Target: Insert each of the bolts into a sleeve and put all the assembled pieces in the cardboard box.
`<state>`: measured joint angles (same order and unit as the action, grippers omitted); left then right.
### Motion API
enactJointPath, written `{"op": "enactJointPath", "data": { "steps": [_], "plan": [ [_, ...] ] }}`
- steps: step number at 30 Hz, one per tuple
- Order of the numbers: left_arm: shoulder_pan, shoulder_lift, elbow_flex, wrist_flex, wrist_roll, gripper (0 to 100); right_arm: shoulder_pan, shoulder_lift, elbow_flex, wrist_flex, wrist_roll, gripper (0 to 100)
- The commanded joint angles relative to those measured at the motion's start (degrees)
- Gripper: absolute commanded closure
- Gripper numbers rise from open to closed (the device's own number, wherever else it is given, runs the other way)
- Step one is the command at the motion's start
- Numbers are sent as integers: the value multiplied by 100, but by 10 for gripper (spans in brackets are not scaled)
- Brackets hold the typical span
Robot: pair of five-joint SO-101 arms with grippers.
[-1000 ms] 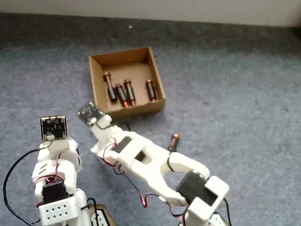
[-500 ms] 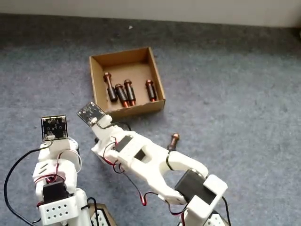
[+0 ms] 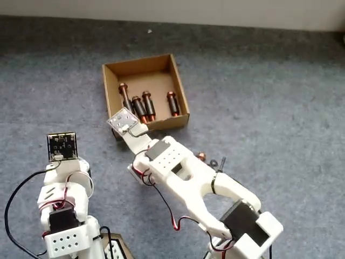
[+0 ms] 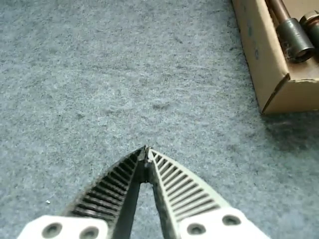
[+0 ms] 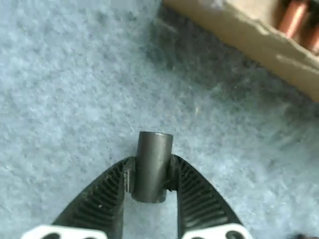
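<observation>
While the right gripper (image 5: 150,163) clamps one dark sleeve (image 5: 153,147) over the worktop (image 3: 280,108) near the box (image 3: 161,124), the left gripper (image 4: 146,151) is closed on nothing. Four assembled pieces (image 3: 144,106) lie in the box; what seems to be one loose bolt (image 3: 201,156) peeks out beside the right arm.

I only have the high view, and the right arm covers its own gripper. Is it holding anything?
Observer: Yes. The right wrist view shows the right gripper shut on a dark sleeve, open end pointing away from the wrist.
Operator: Is it assembled yet?
Observer: Nothing sticks out of the open end. The inside is too dark to tell.
Operator: And the left gripper?
Observer: The left gripper is shut with nothing in it, over grey carpet. A corner of the cardboard box lies ahead of it.
</observation>
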<state>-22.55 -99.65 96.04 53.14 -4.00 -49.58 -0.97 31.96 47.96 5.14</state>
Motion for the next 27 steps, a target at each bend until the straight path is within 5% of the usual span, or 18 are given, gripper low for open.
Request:
{"op": "enactJointPath", "data": {
  "steps": [1,12,27],
  "plan": [
    [-48,-40,136,-97,-9,986,145,-119,84,154,589,995],
    [-48,-40,136,-97,-9,986,207,892,136,198,1240,995],
    [-22,-31,136,-97,-9,983,163,866,-804,1982,1310,995]
  ]
}}
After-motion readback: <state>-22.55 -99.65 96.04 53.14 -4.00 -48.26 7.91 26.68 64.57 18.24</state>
